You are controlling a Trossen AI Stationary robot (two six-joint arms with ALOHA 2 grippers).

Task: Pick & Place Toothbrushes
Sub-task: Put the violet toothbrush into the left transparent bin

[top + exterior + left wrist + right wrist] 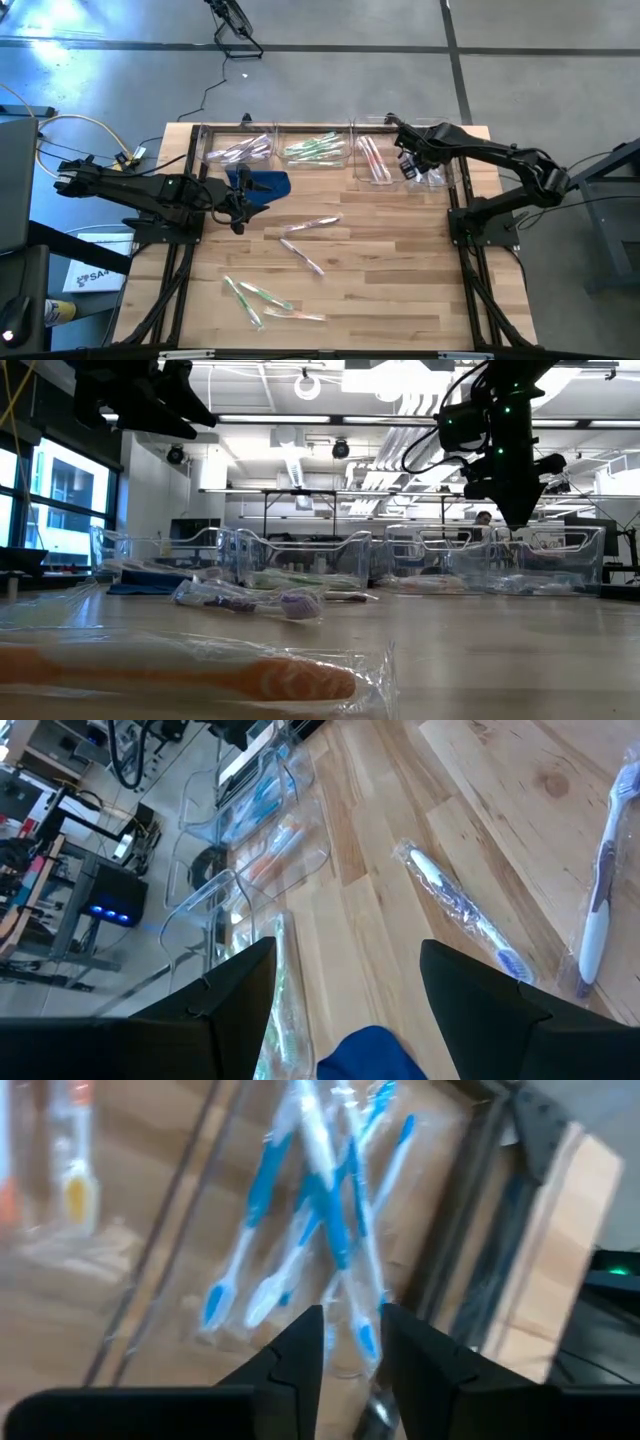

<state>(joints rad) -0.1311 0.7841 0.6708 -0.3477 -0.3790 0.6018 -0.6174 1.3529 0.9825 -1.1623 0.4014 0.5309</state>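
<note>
- The right gripper [408, 160] hangs over the clear bins [330, 150] at the upper right of the high view, above the rightmost compartment.
- In the right wrist view its fingers [300, 1345] stand a little apart with nothing between them; blue toothbrushes [320, 1210] in clear wrapping lie in the bin below, though blur hides how many.
- The left gripper [240, 208] sits left of centre in the high view, beside a blue cloth [262, 183], jaws wide apart and empty.
- In the left wrist view a wrapped purple toothbrush [455, 905] lies on the wooden table [400, 270] ahead of the fingers [470, 990].
- Purple toothbrushes [240, 150] fill the upper-left bin, green ones [315, 148] the next, orange-pink ones [372, 158] the third.
- Loose toothbrushes [305, 240] lie at the table's centre, and more green ones [255, 298] at lower left.
</note>
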